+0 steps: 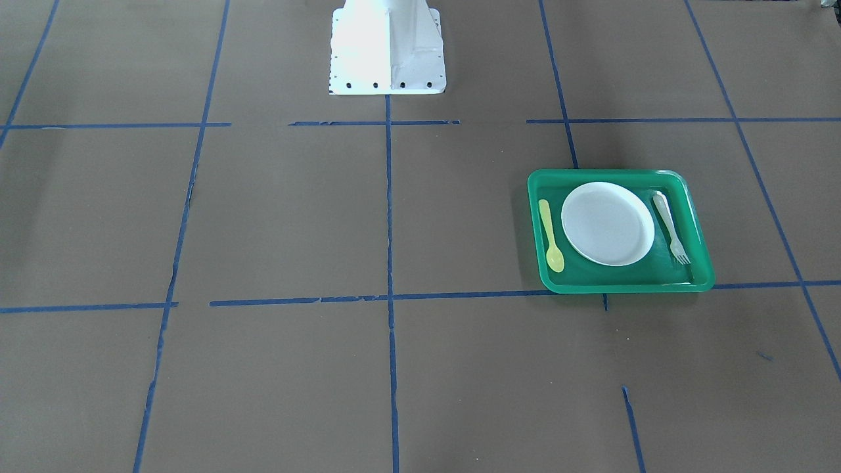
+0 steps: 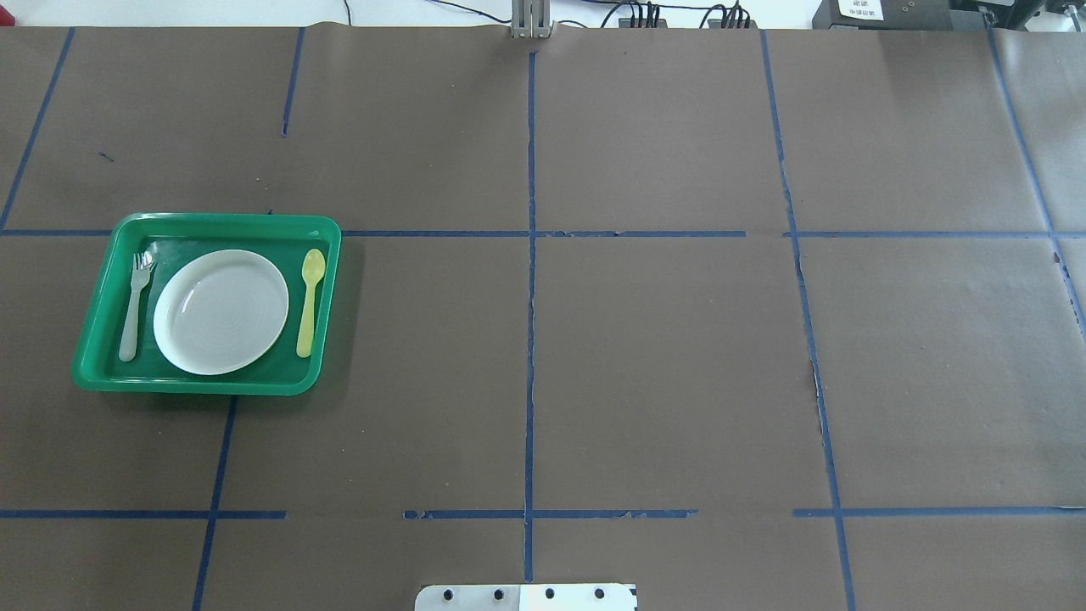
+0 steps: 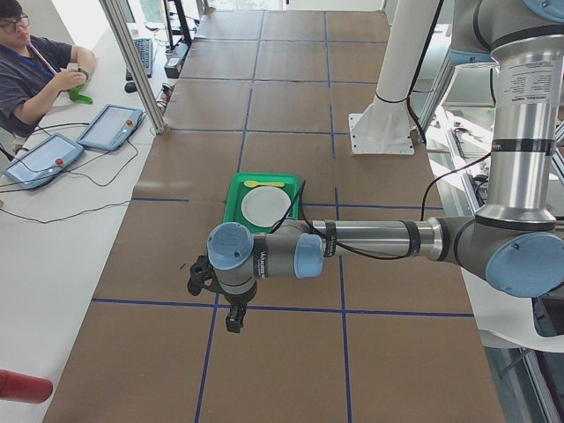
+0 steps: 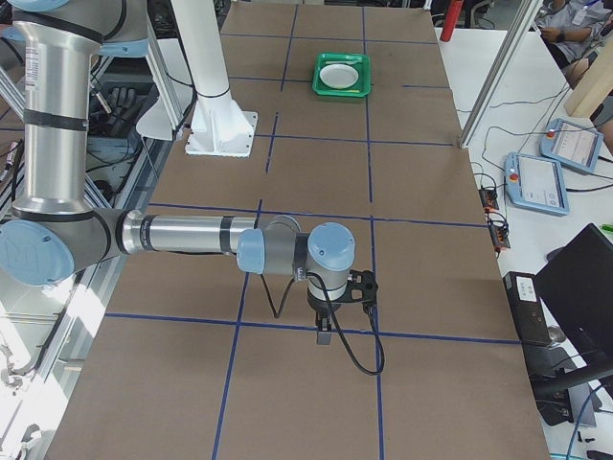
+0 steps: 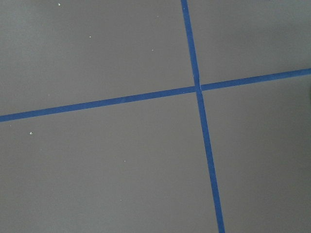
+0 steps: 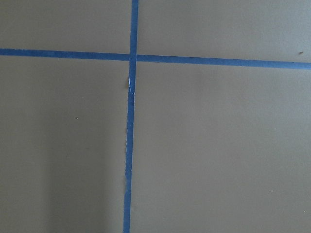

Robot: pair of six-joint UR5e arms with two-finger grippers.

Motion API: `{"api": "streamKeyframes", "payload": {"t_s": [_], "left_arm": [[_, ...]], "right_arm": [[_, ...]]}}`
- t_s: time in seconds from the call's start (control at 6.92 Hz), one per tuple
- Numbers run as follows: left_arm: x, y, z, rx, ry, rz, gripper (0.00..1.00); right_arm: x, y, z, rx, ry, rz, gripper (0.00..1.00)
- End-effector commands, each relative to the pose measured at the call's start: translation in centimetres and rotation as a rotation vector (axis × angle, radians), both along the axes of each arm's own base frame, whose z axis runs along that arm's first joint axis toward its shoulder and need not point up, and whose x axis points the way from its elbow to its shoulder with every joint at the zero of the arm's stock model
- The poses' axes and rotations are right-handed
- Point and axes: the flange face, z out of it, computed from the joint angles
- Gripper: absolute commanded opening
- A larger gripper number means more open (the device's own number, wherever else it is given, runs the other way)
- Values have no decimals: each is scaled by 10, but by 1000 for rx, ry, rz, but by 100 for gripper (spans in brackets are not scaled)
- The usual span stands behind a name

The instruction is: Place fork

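Pale plastic fork (image 2: 132,312) lies in the green tray (image 2: 221,221) by the tabletop's left edge: placing looks done. My left pincer (image 3: 233,321) hangs well apart, and I cannot tell whether it is wide or narrow. Next, I judge, just park.

robot lab: taped grid table (image 2: 679,382), teach pendants (image 3: 110,126)

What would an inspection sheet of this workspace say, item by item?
Surface: brown table with blue tape grid, some tape torn.
Job's things: fork lies in green tray, left of plate.
Clutter: yellow spoon in tray, right of plate.
Grippers: left gripper and right gripper hang over bare table; open or shut cannot be told.
Cables: cable loops from right wrist; more at table's far edge.
Surroundings: operator with tablets at a side desk.
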Motion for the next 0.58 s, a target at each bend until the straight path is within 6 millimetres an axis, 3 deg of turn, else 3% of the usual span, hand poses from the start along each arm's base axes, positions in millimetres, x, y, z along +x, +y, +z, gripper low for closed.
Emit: {"api": "streamKeyframes", "payload": {"t_s": [0.0, 0.43], "left_arm": [[0, -2, -7, -77, 7, -83, 100], [2, -6, -12, -66, 6, -81, 100]], "right_arm": [[0, 0, 0, 1, 0, -1, 100], [0, 0, 0, 0, 0, 0, 100]]}}
